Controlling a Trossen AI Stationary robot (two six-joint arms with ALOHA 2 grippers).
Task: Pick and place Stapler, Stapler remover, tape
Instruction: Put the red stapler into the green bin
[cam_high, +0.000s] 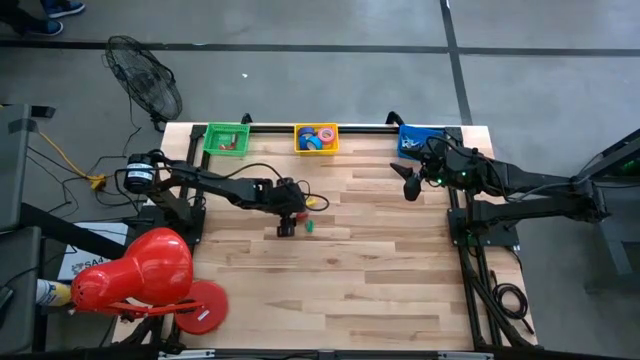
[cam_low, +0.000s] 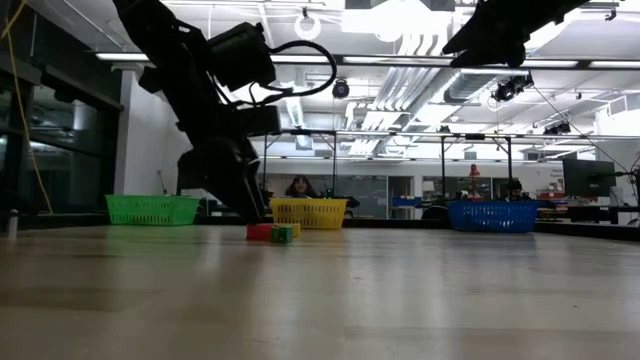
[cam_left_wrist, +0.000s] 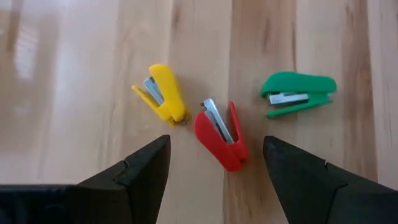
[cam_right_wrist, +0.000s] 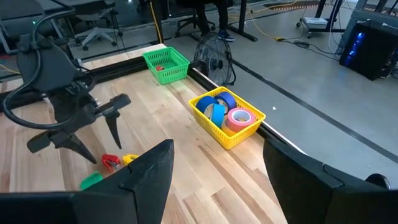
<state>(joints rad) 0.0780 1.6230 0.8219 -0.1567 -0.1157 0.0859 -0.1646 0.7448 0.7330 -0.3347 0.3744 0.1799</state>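
Observation:
Three small staplers lie flat on the wooden table: yellow (cam_left_wrist: 163, 93), red (cam_left_wrist: 221, 134) and green (cam_left_wrist: 298, 93). My left gripper (cam_left_wrist: 214, 168) is open and hovers over them with its fingers pointing down, one finger on either side of the red stapler (cam_high: 287, 230), touching nothing. The green stapler (cam_high: 309, 227) lies just to the right of it. Rolls of tape (cam_right_wrist: 225, 115), blue and pink, sit in the yellow basket (cam_high: 316, 138). My right gripper (cam_high: 410, 185) is open and raised near the table's far right, holding nothing.
A green basket (cam_high: 226, 138), the yellow basket and a blue basket (cam_high: 420, 140) stand in a row along the far edge. A fan (cam_high: 145, 75) stands beyond the far left corner. A red object (cam_high: 135, 275) sits at the near left corner. Bare wood spreads across the near half.

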